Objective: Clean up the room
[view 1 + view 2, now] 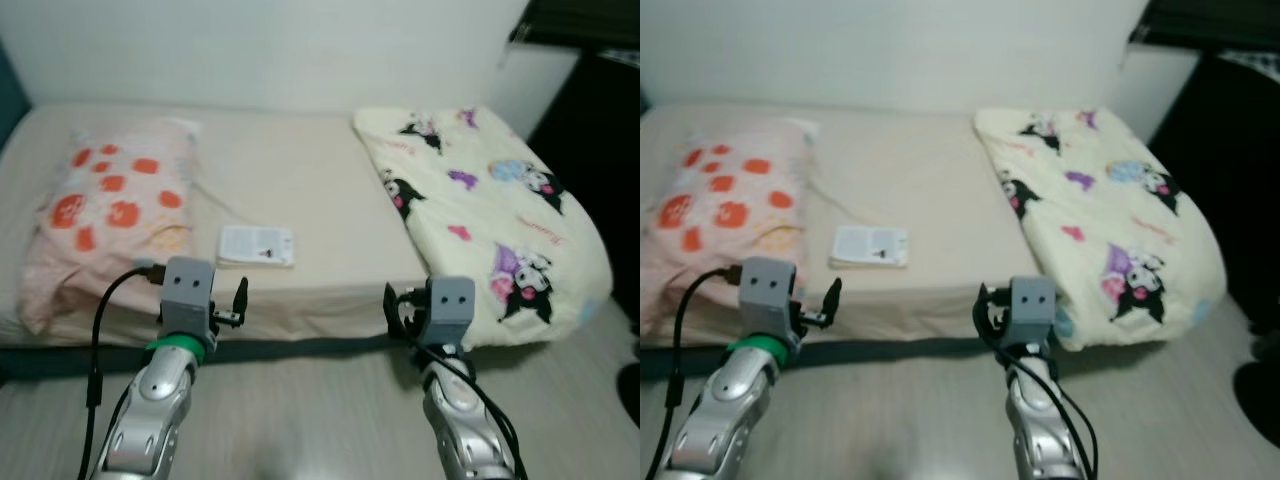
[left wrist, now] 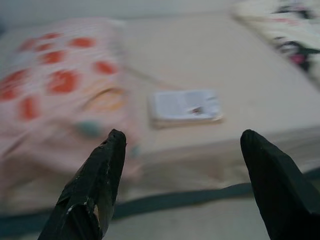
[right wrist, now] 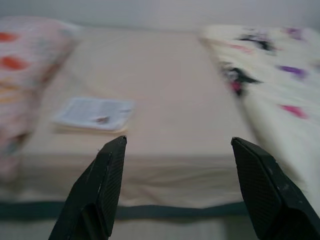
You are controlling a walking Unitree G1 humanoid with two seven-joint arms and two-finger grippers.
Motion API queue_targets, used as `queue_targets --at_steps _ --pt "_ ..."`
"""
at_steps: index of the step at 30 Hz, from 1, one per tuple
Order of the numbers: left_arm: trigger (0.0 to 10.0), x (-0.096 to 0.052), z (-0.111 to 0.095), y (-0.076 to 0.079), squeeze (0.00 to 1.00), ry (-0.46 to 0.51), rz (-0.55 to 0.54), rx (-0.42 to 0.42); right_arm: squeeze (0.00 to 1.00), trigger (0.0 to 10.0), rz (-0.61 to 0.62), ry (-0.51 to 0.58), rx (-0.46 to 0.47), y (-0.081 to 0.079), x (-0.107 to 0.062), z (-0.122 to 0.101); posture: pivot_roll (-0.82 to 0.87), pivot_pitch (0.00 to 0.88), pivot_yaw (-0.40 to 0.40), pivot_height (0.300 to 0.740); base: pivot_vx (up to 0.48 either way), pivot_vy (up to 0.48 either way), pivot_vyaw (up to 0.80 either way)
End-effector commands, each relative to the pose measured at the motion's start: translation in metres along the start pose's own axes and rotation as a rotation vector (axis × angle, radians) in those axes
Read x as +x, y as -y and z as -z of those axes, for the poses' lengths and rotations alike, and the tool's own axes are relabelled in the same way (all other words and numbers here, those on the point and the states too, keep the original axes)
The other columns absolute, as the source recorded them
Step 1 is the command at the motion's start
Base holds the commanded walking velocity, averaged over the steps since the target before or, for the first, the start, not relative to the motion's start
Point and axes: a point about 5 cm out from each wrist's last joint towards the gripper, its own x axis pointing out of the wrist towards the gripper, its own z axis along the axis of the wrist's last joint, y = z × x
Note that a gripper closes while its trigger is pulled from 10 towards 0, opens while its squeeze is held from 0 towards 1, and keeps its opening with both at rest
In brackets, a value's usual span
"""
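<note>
The thin booklet [image 1: 256, 245] lies flat on the bed [image 1: 300, 180] just beside the orange-patterned pillow [image 1: 110, 215], likely light and floppy, best pinched at an edge, while the left gripper [image 2: 182, 145] and right gripper [image 3: 175, 150] hover before the bed's edge, fingers wide and holding nothing.

A home bedroom: bed [image 1: 300, 190], pillow [image 1: 110, 215], cartoon blanket [image 1: 490, 215].

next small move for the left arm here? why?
Probably reach the left end effector forward toward the booklet. It lies loose on the bed between the pillow and the blanket, ahead of the open fingers, and both end effectors hover short of the mattress edge.
</note>
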Motion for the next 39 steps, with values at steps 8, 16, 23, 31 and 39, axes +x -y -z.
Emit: queue_targets --at_steps 8,16,23,31,39 --pt "10.0 -0.0016 0.0077 0.0056 0.0 -0.026 0.014 0.003 0.0 10.0 0.017 -0.035 -0.008 0.0069 -0.005 0.0092 0.0 0.04 -0.025 0.74 -0.334 0.0 0.0" --pt "10.0 -0.0016 0.0081 0.006 0.0 -0.026 0.012 0.001 0.0 10.0 0.015 -0.039 -0.01 0.0068 -0.0053 0.0099 0.0 0.047 -0.031 0.74 -0.335 0.0 0.0" --pt "10.0 -0.002 0.0096 0.0073 0.0 -0.036 0.005 -0.025 0.0 10.0 0.015 -0.046 -0.014 0.0073 -0.0072 0.0121 0.0 0.051 -0.033 0.74 -0.048 0.0 0.0" --pt "10.0 -0.0016 0.0088 0.0092 0.0 -0.04 0.008 -0.042 0.0 10.0 -0.001 -0.058 -0.023 0.0058 -0.0089 0.0144 0.0 0.057 -0.031 0.74 0.0 0.0 0.0" --pt "10.0 -0.0011 0.0091 0.0103 0.0 -0.041 0.011 -0.042 0.0 10.0 -0.018 -0.061 -0.014 0.005 -0.008 0.0145 0.0 0.057 -0.031 0.74 0.0 0.0 0.0"
